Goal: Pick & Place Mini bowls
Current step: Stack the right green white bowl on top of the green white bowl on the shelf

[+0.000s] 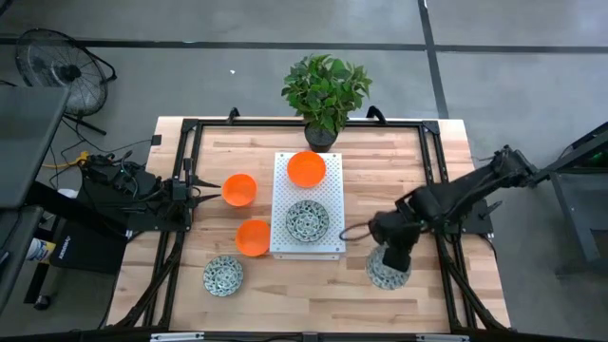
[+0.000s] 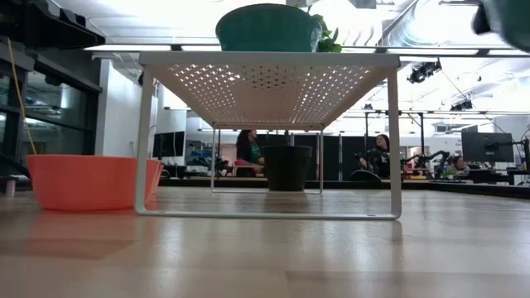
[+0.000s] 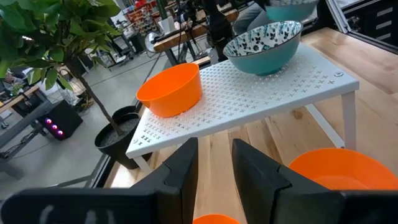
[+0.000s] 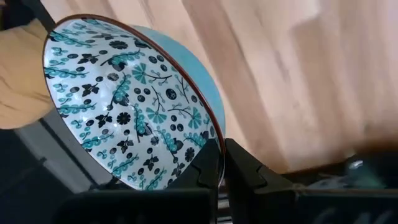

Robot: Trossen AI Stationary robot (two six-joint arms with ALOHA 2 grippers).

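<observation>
Right end effector pinched on patterned bowl rim, tilted, lifted off surface for rack placement. Left end effector parked, part-open, empty.

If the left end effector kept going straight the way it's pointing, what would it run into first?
Probably the white perforated shelf, near the plain orange bowl on it; depth is hard to judge. Another orange bowl sits lower down, on the table between.

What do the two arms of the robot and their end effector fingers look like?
Both arms are dark, jointed and slender. The left arm carries loose black cables at its base. The right arm is made of rounded black segments. The left end effector has two flat, matte black fingers; the right end effector has similar black fingers.
</observation>
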